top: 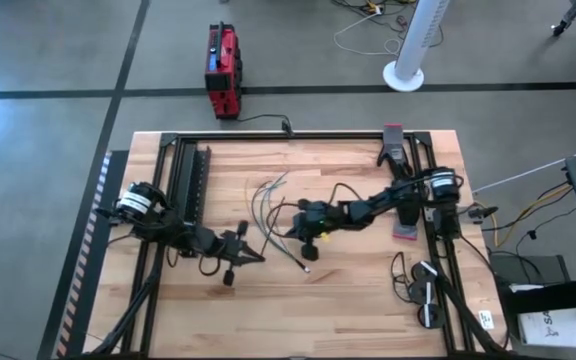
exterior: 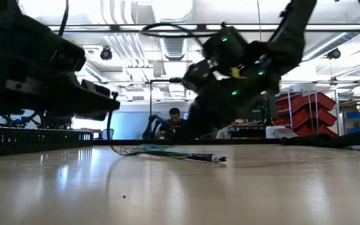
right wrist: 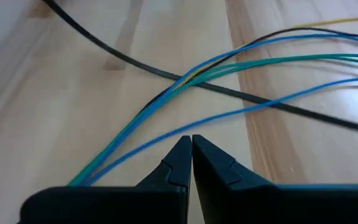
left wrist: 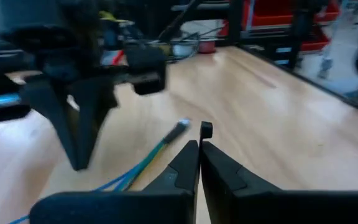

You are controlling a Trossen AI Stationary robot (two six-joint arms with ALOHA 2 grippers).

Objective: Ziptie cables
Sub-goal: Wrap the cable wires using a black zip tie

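Right tool [right wrist: 192,146] has its two fingers pressed together just above the cables [right wrist: 229,74], maybe ready to gather them. They lie loose in the middle of the wooden desk [top: 368,310]. Left tool [top: 251,257] is pressed together too, nearby. Behind is a big workshop with red bins.

Grey floor [top: 48,60] crossed by dark lines surrounds the wooden table [top: 348,300]; a red case [top: 222,70] and white column base [top: 405,75] stand beyond it.
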